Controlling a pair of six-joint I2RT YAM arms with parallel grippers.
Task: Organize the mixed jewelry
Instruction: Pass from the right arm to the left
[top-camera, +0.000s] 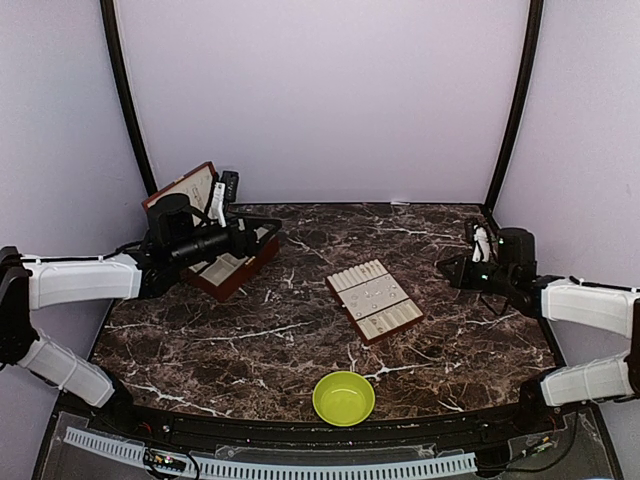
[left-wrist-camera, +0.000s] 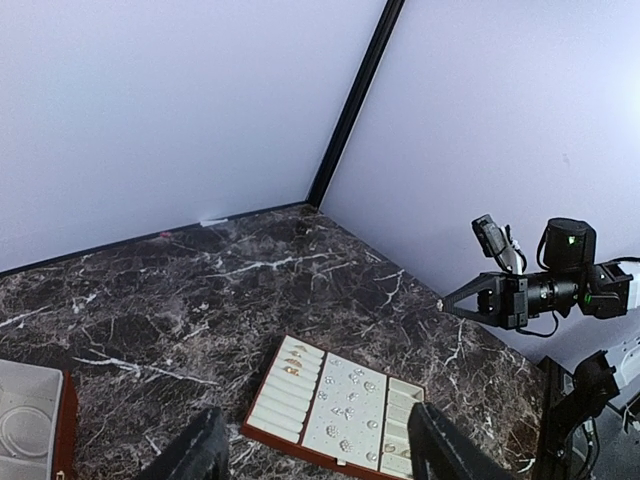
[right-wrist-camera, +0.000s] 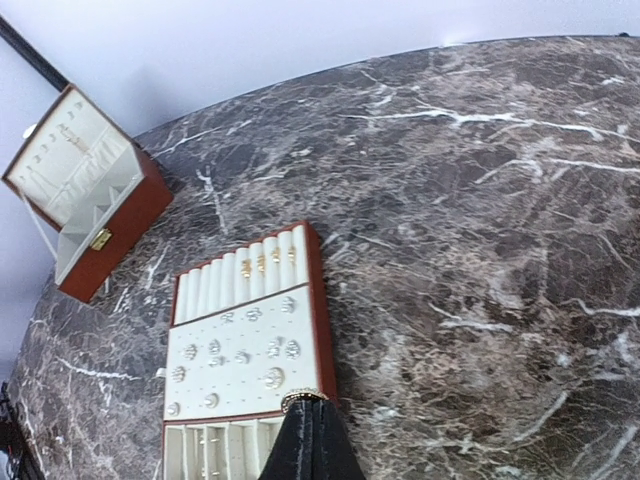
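Top external view: left gripper (top-camera: 262, 232) hovers released over the open box (top-camera: 228, 280); right gripper (top-camera: 447, 268) hangs clenched, well right of the tray (top-camera: 375, 300), with a bowl (top-camera: 344, 397) nearer the bases. Left wrist: fingers (left-wrist-camera: 200, 452) spread, holding nothing; pale jewelry (left-wrist-camera: 345, 412) lies on the tray's padding. Right wrist: the claw is clenched; a beaded piece (right-wrist-camera: 300, 397) shows at its tip, gripped or not cannot be told.
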